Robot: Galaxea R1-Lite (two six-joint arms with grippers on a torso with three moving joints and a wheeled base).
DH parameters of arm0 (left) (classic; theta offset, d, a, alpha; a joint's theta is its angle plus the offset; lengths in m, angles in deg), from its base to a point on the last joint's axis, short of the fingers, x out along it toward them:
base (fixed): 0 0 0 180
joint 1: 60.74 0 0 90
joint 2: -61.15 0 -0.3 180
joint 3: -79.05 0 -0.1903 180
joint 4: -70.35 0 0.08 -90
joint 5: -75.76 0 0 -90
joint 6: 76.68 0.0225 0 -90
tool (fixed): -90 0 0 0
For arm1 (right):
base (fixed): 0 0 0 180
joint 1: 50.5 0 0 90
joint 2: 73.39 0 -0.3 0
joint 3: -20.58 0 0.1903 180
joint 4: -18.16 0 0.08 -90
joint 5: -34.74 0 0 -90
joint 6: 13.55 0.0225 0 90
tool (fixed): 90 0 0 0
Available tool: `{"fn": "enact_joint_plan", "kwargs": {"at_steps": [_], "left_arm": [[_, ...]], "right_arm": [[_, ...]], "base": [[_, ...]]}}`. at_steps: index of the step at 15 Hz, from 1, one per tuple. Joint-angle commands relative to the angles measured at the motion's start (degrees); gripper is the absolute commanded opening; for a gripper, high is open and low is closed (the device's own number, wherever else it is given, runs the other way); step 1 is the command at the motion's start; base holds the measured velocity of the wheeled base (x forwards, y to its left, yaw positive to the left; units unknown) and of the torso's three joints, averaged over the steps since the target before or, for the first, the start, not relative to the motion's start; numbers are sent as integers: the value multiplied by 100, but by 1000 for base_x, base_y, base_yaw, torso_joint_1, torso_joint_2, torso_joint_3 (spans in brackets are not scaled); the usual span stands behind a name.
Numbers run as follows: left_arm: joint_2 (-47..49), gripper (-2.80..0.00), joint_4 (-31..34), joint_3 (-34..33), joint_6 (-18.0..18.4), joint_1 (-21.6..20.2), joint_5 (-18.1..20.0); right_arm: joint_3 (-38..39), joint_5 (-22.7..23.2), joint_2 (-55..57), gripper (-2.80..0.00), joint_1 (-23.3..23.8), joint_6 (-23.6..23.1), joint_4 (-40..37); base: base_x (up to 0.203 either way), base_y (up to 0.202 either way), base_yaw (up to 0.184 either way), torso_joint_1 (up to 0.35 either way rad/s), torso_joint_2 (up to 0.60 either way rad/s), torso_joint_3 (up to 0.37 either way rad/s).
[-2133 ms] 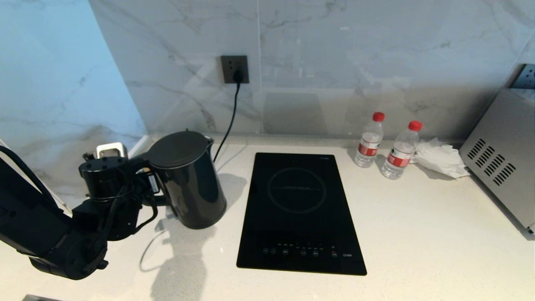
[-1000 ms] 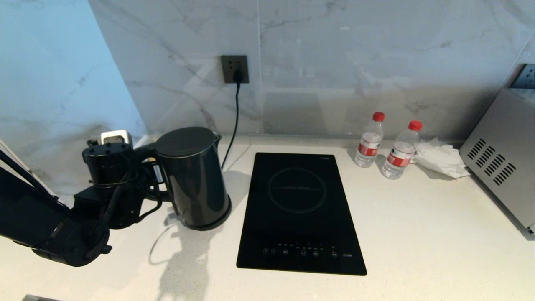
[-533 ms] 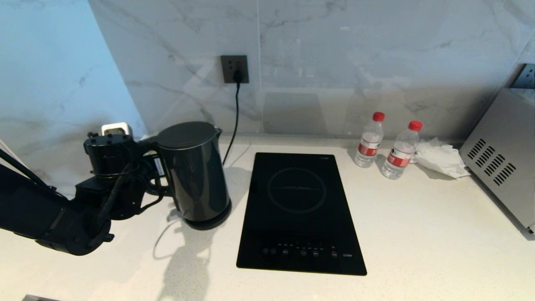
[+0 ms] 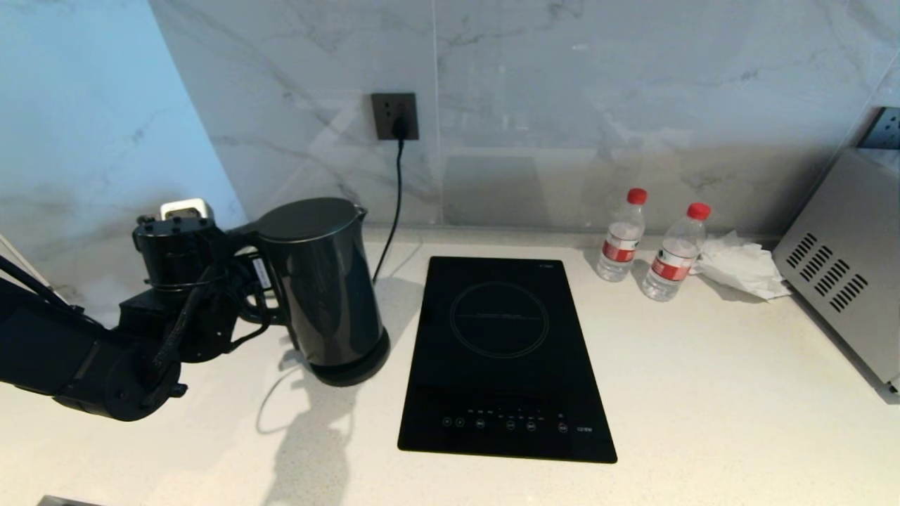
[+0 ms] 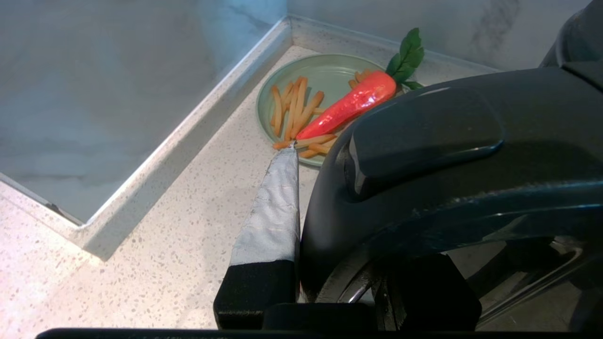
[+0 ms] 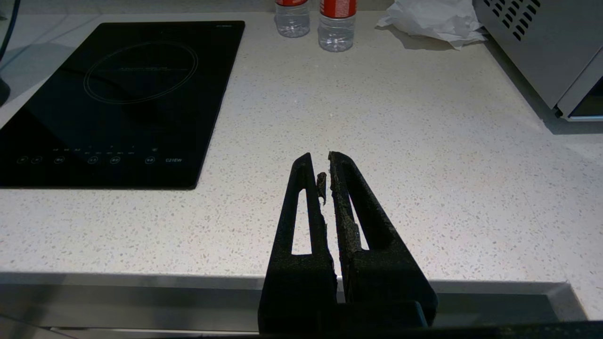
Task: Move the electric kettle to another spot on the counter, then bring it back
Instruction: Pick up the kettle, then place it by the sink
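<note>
Glossy black, the electric kettle point(image 4: 327, 281) is held slightly tilted just above its round base point(image 4: 355, 369) at the left of the bench point(image 4: 703, 393), just left of the black glass hob point(image 4: 503, 358), whose front strip carries small touch symbols and the marking "C21EW", legible in the right wrist view. The left claw point(image 4: 256, 284) is closed round the kettle's loop handle point(image 5: 424, 136), one taped finger point(image 5: 275, 202) pressed against its outer side. The right claw point(image 6: 322, 162) hangs over the bench's front edge with its two fingers almost touching, holding nothing. One cord point(image 4: 394, 204) runs from the single dark wall socket point(image 4: 394, 116) down behind the kettle. Two clear water bottles point(image 4: 621, 235) with red caps and red-and-white labels stand side by side near the back wall; their print is too small to read. Beside them lies one crumpled white tissue point(image 4: 742, 266), and a grey vented appliance point(image 4: 844, 270) sits at the far right. In the corner behind the kettle, one green plate point(image 5: 325, 73) holds one toy carrot point(image 5: 351, 106) and a scatter of orange strips point(image 5: 294, 108).
</note>
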Motion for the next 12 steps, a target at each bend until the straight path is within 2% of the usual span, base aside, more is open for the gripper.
{"fn": "enact_joint_plan", "kwargs": {"at_steps": [1, 6, 12], "left_arm": [[-51, -280, -35, -27, -48, -89, 0], [-102, -280, -21, 92, -41, -114, 9], [-182, -280, 334, 287, -146, -122, 20]], "right_arm": [[-1, 0, -7, -280, 0, -5, 0], [7, -4, 0, -280, 0, -5, 0], [0, -3, -1, -280, 0, -5, 0]], "base": [[0, 0, 0, 0, 0, 0], [0, 0, 0, 0, 0, 0], [0, 0, 0, 0, 0, 0]]}}
